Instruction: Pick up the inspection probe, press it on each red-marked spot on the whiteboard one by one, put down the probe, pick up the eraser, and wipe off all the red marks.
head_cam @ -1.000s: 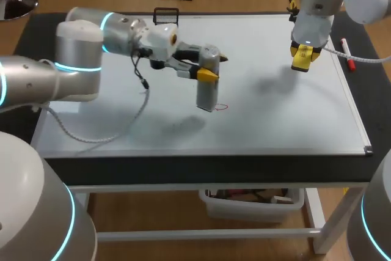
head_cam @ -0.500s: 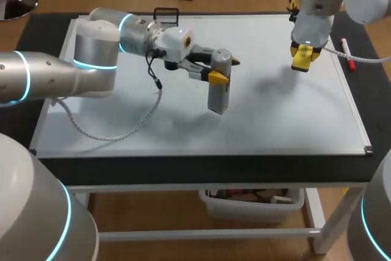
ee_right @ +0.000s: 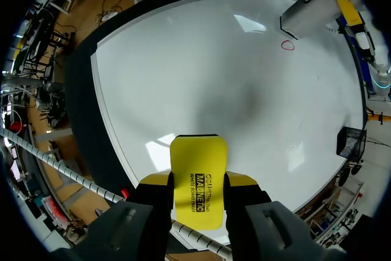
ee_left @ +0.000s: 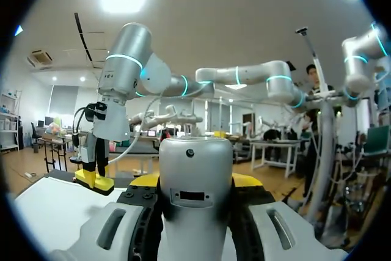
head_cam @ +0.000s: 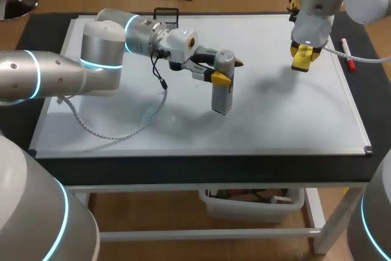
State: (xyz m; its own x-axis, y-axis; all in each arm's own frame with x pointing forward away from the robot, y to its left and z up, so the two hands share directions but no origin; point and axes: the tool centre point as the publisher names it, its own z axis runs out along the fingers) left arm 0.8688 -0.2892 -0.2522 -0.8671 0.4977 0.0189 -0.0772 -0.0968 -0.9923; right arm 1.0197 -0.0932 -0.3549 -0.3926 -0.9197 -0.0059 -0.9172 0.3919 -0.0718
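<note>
Left gripper (head_cam: 227, 70) clamped on grey cylindrical probe (head_cam: 221, 93) — long axis vertical, tip down at white whiteboard (head_cam: 275, 120). Right gripper (head_cam: 303, 53) grips flat yellow rectangular eraser (ee_right: 197, 175) — well apart.

Eraser (head_cam: 303, 56) right of probe (head_cam: 222, 93), over whiteboard (head_cam: 287, 120)

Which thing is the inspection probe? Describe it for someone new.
Find the whiteboard; near its middle the left claw grips the probe. It is an upright grey column, unlike the flat yellow eraser in the right claw.
</note>
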